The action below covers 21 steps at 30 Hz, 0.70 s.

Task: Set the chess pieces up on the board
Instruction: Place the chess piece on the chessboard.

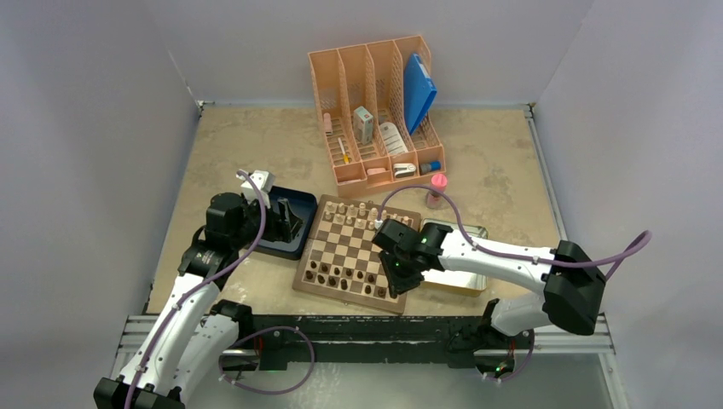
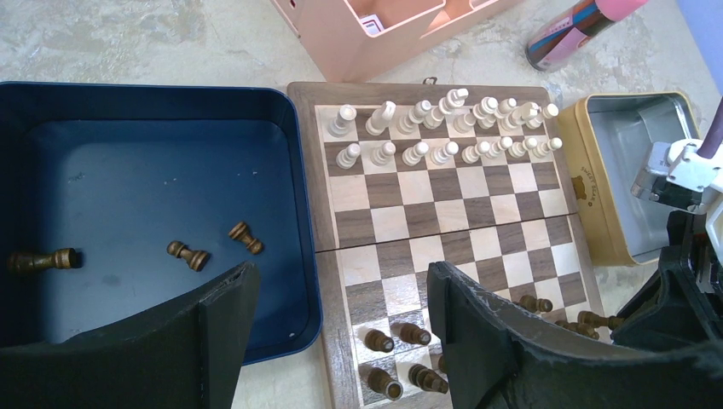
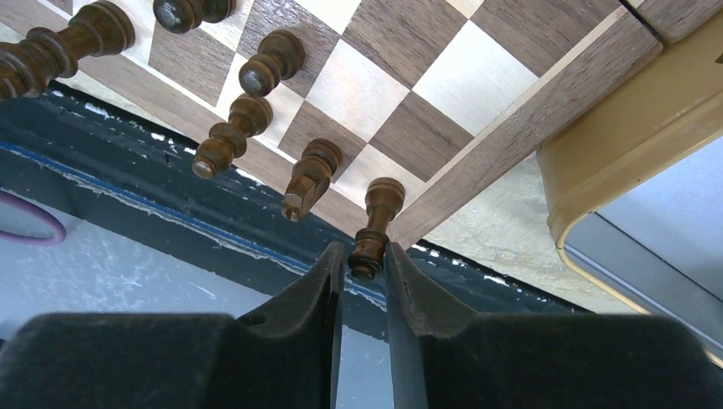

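**Chess pieces [image 3: 228,145] nearly ranked, one at the right fingertips**

Nearest the right gripper [image 3: 362,268], the corner piece [image 3: 378,217] stood on the last square of the board [image 3: 546,106], its head between the two fingertips. The jaws were only narrowly parted. Whether the pads pressed the head or stood just clear of it could not be told. More dark figures stood in line to the left of those fingers.

The left gripper [image 2: 341,281] hung wide open and held nothing. The tray [image 2: 153,170] lay below and beyond its left finger, with three loose pieces [image 2: 187,255] lying on their sides in it. The board was under and beyond its right finger.

These figures looked light, stiff and smooth, with narrow bases, so they would probably tip at a nudge. A standing one is best pinched at the head from above, a lying one across the waist.

Farther off stood the pale pieces [image 2: 443,128] in two rows, with the tin [image 2: 607,243] beside the board. The left fingers cut off much of the near dark ranks, and the right arm covered only their right end from above. Some piece types could be told by their shapes.
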{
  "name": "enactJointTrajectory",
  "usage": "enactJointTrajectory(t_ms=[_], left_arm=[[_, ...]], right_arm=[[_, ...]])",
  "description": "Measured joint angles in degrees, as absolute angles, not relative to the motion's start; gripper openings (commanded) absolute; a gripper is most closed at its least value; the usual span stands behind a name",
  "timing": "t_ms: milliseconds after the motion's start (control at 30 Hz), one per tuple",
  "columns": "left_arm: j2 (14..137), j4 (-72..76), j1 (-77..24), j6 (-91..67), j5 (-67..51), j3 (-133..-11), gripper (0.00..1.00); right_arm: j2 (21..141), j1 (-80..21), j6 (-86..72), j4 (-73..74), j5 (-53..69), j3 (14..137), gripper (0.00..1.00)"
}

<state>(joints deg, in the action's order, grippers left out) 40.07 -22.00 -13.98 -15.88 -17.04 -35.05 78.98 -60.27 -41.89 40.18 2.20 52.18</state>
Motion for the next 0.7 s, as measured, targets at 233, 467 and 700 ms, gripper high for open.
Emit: enactJointTrajectory(t_ms=[233, 467, 700], left_arm=[[40.4, -22.0, -14.0, -15.9, -16.7, -35.0, 0.72], [40.4, -22.0, -14.0, -15.9, -16.2, -35.0, 0.71], [40.4, -22.0, -14.0, -15.9, -16.2, -35.0, 0.71]], right_arm=[[79.4, -60.2, -41.2, 40.2, 2.1, 52.4, 0.2], [79.4, -60.2, -40.8, 40.2, 2.1, 52.4, 0.17], [79.4, -60.2, -40.4, 40.4, 1.9, 52.5, 0.16]])
